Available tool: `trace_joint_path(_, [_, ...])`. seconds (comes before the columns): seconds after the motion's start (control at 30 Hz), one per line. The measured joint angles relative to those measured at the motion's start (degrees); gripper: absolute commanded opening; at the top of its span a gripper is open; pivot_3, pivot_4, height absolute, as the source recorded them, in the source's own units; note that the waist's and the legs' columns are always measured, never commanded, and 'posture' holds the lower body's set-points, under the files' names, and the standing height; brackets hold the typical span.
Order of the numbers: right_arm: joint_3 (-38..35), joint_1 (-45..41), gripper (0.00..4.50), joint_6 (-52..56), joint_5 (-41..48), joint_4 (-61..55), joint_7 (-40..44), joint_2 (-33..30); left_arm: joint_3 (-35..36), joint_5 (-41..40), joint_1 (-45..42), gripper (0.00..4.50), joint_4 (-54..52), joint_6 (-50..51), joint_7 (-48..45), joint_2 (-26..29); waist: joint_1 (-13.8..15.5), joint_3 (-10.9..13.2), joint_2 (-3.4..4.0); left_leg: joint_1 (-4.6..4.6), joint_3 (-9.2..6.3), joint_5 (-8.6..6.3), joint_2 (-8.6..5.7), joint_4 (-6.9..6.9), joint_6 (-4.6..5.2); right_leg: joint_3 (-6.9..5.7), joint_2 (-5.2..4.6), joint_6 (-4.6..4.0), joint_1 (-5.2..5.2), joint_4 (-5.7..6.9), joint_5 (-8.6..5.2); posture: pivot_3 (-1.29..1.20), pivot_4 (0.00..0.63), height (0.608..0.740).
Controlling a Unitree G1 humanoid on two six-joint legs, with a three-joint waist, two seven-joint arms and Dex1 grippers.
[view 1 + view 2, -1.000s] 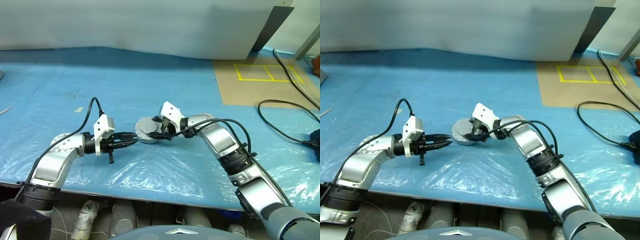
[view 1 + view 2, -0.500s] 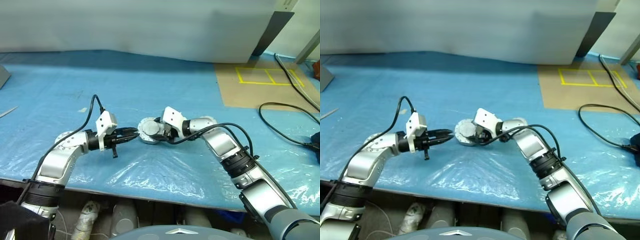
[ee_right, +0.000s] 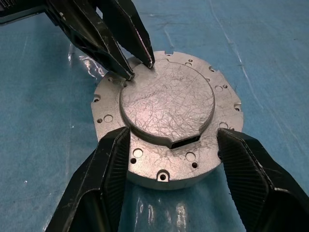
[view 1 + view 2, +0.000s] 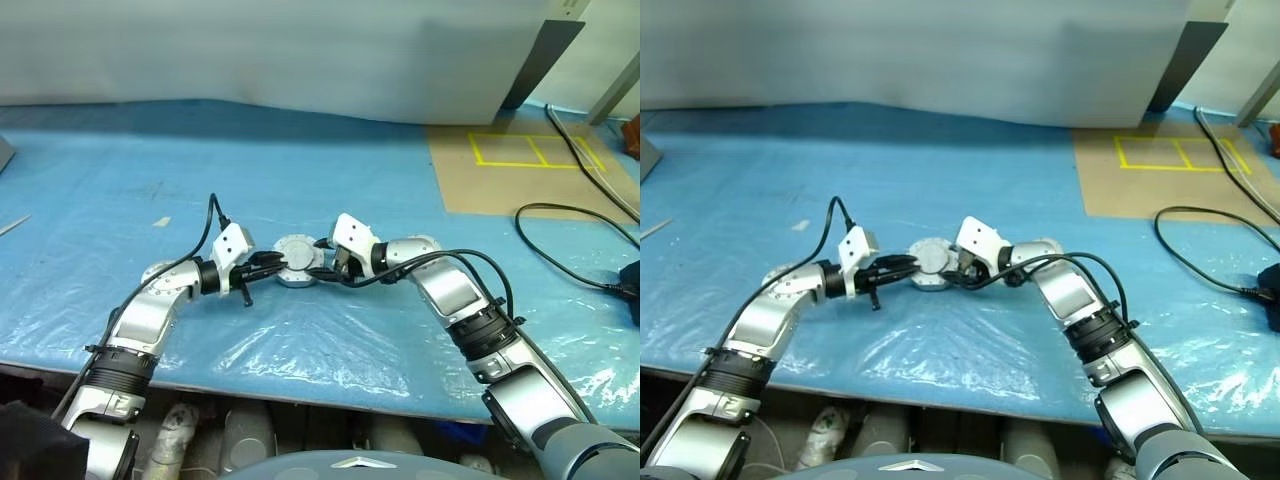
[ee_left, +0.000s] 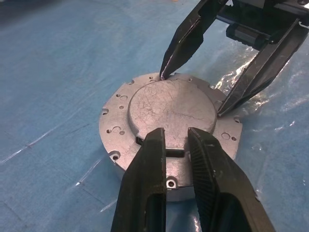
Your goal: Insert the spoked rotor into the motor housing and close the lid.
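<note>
Though nearly closed by the look of it, probably needs one last press down (only a guess). Nearest, coming in from the left: left claw (image 5: 176,137), nearly shut with nothing between its fingers, tips resting on the edge of the lid (image 4: 296,272). Just across, coming in from the right: right claw (image 3: 174,137), about half open, one finger on each side of that same lid, gripping it. Lid flat on the motor housing, smooth grey face up, right between both claws. Round, so no long side to line up with. Neither arm nearer than the other. Farther back on the right: brown mat (image 4: 520,185) with yellow tape lines.
</note>
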Motion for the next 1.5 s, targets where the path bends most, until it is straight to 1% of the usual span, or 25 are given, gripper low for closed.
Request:
trace_joint_path(0.13, [-0.37, 0.41, 2.97, 0.64, 0.0, -0.8, -0.24, 0.01, 0.01, -0.05, -0.19, 0.77, 0.51, -0.39, -1.84, 1.14, 0.0, 0.0, 0.0, 0.02, 0.01, 0.0, 0.0, -0.06, 0.0, 0.01, 0.0, 0.01, -0.01, -0.04, -0.01, 0.0, 0.15, 0.74])
trace_joint_path(0.23, [-0.59, 0.69, 2.97, 0.85, 0.06, -1.2, -0.4, 0.11, 0.21, -0.21, 0.22, 0.77, 1.81, -0.11, -4.18, 3.57, -0.06, -0.01, 0.02, 0.08, 0.08, 0.0, -0.01, -0.27, 0.0, 0.04, 0.0, 0.01, -0.03, -0.16, -0.01, 0.0, 0.15, 0.74])
trace_joint_path(0.4, [-0.79, 0.69, 2.97, 1.03, 0.06, -1.19, -0.57, 0.15, -0.01, 0.42, 0.22, 0.77, 2.29, -1.71, -5.38, 4.21, -0.02, -0.11, 0.05, 0.14, 0.15, 0.0, 0.0, -0.56, -0.01, 0.06, 0.0, 0.01, 0.0, -0.42, 0.0, 0.0, 0.15, 0.74])
trace_joint_path(0.73, [-1.12, 0.82, 2.97, 2.08, 0.01, -1.64, -0.33, -0.14, -0.68, 2.65, -0.98, 0.77, 4.85, -4.8, -3.11, 0.78, 0.15, -0.31, 0.16, 0.24, 0.17, 0.0, 0.0, -0.84, 0.0, 0.07, -0.06, 0.02, 0.1, -0.59, 0.0, 0.0, 0.15, 0.74])
trace_joint_path(0.8, [-1.5, 1.14, 2.97, 2.19, 0.01, -1.97, -0.65, -0.14, -0.81, 2.73, -1.06, 0.77, 4.98, -4.87, -3.09, 0.62, 0.18, -0.32, 0.16, 0.24, 0.17, -0.03, -0.01, -0.85, 0.05, 0.09, -0.1, 0.32, 0.1, -0.59, -0.17, 0.0, 0.15, 0.74])
trace_joint_path(0.87, [-1.81, 1.56, 2.97, 2.25, 0.11, -2.43, -0.91, -0.11, -0.85, 2.74, -1.07, 0.77, 5.06, -5.0, -3.09, 0.53, 0.22, -0.32, 0.16, 0.22, 0.17, -0.13, -0.03, -0.86, 0.21, 0.12, -0.12, 0.39, 0.09, -0.59, -0.22, 0.0, 0.15, 0.74])
trace_joint_path(0.97, [-2.33, 1.92, 3.56, 2.32, 0.56, -3.02, -1.11, 0.05, -0.86, 2.76, -1.15, 0.77, 5.31, -5.66, -3.25, 0.55, 0.29, -0.31, 0.16, 0.17, 0.17, -0.13, -0.03, -0.88, 0.22, 0.12, -0.12, 0.36, 0.07, -0.66, -0.2, 0.0, 0.15, 0.74])
trace_joint_path(1.0, [-2.94, 2.06, 3.79, 3.23, 1.53, -3.59, -0.89, 0.2, -0.96, 2.76, -1.33, 0.77, 5.41, -5.75, -3.43, 0.52, 0.4, -0.31, 0.17, 0.13, 0.17, -0.13, -0.04, -0.88, 0.21, 0.12, -0.12, 0.17, 0.05, -0.67, -0.09, 0.0, 0.15, 0.74])
trace_joint_path(1.03, [-3.48, 2.11, 4.15, 4.13, 2.52, -4.06, -0.62, 0.26, -1.01, 2.75, -1.49, 0.77, 5.61, -5.98, -3.44, 0.37, 0.54, -0.31, 0.17, 0.05, 0.17, -0.12, -0.04, -0.89, 0.21, 0.12, -0.12, 0.12, -0.01, -0.69, -0.06, 0.0, 0.15, 0.74])
trace_joint_path(1.07, [-4.11, 2.14, 4.38, 5.27, 3.39, -4.81, -0.26, 0.25, -1.03, 2.75, -1.56, 0.77, 5.64, -6.08, -3.58, 0.35, 0.65, -0.3, 0.17, -0.02, 0.17, -0.12, -0.04, -0.89, 0.21, 0.12, -0.12, 0.11, -0.05, -0.7, -0.06, 0.0, 0.15, 0.74])
trace_joint_path(1.13, [-5.26, 2.1, 4.38, 7.29, 5.24, -6.31, 0.09, 0.25, -1.12, 2.75, -1.66, 0.77, 5.72, -6.16, -3.79, 0.28, 0.85, -0.3, 0.17, -0.12, 0.17, -0.01, -0.04, -0.89, 0.02, 0.12, -0.12, 0.14, -0.12, -0.71, -0.08, 0.0, 0.15, 0.74])
trace_joint_path(1.2, [-8.58, 1.88, 4.38, 10.98, 9.8, -9.0, 1.07, 0.78, -1.22, 2.75, -1.92, 0.77, 5.83, -6.27, -3.89, 0.15, 1.23, -0.3, 0.18, -0.33, 0.17, 0.02, -0.04, -0.88, -0.01, 0.12, -0.12, 0.15, -0.31, -0.71, -0.08, 0.0, 0.15, 0.74])
trace_joint_path(1.33, [-14.21, 0.85, 4.38, 16.36, 17.53, -13.15, 1.98, 1.06, -1.39, 2.75, -2.14, 0.77, 6.04, -6.38, -3.91, -0.1, 1.64, -0.31, 0.17, -0.41, 0.17, 0.02, -0.03, -0.87, -0.01, 0.1, -0.11, 0.15, -0.37, -0.7, -0.08, 0.0, 0.15, 0.74])
trace_joint_path(1.43, [-17.43, 0.72, 4.38, 19.72, 20.62, -13.04, 0.39, 1.01, -1.44, 2.75, -2.31, 0.77, 6.13, -6.39, -3.94, -0.09, 1.65, -0.31, 0.18, -0.41, 0.17, 0.02, -0.03, -0.87, -0.02, 0.1, -0.11, 0.15, -0.37, -0.7, -0.07, 0.0, 0.15, 0.74])
trace_joint_path(1.5, [-20.27, 0.6, 4.38, 23.92, 22.23, -10.44, -2.0, 1.01, -1.46, 2.74, -2.38, 0.77, 6.08, -6.38, -4.0, -0.09, 1.65, -0.31, 0.18, -0.39, 0.17, 0.02, -0.04, -0.87, -0.02, 0.1, -0.11, 0.15, -0.36, -0.69, -0.07, 0.0, 0.15, 0.74])
